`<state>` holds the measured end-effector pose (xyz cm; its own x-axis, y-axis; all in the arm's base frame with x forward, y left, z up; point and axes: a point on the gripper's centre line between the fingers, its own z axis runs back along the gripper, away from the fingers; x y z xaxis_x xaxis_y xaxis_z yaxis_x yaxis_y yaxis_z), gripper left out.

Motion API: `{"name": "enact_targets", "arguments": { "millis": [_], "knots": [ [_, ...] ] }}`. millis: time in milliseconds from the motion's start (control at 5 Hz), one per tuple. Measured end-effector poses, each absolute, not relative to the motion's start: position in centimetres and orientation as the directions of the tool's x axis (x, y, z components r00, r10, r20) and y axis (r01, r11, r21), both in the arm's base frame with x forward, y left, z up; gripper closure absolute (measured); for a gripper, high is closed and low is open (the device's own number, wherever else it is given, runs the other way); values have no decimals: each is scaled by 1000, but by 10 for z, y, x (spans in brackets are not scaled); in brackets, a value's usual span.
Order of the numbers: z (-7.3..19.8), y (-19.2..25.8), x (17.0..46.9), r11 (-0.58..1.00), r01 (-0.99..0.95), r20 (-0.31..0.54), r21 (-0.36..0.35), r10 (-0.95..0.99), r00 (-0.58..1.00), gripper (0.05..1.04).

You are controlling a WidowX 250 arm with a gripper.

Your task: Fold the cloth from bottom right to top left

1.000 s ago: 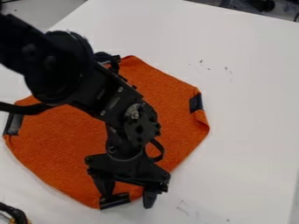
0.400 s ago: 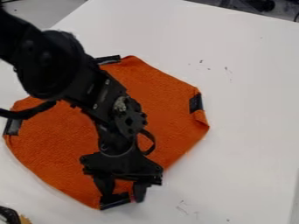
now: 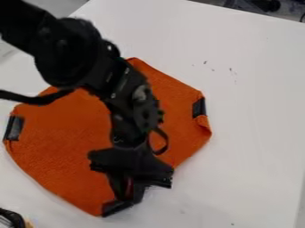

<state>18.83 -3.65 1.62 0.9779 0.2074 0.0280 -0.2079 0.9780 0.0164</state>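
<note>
I'm on the grasp, fingers (image 3: pixel 119 187) clenched on the near edge of the orange cloth (image 3: pixel 65 147). Next calls for a lift, then folding far-left.

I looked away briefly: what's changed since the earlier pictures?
The gripper has closed its fingers together by the bottom corner of the cloth, seemingly pinching it, though the hold is hard to make out. The cloth still lies spread out, unfolded.
</note>
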Motion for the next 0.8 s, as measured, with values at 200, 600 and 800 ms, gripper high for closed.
{"name": "enact_targets", "arguments": {
  "millis": [200, 600, 800],
  "knots": [
    [39, -37, 198, 980, -183, -11, 76, 185, 983, 973],
    [72, -8, 246, 988, -80, -71, 130, 90, 993, 1029],
    [57, 21, 277, 993, 38, -105, 111, -26, 994, 1029]
  ]
}}
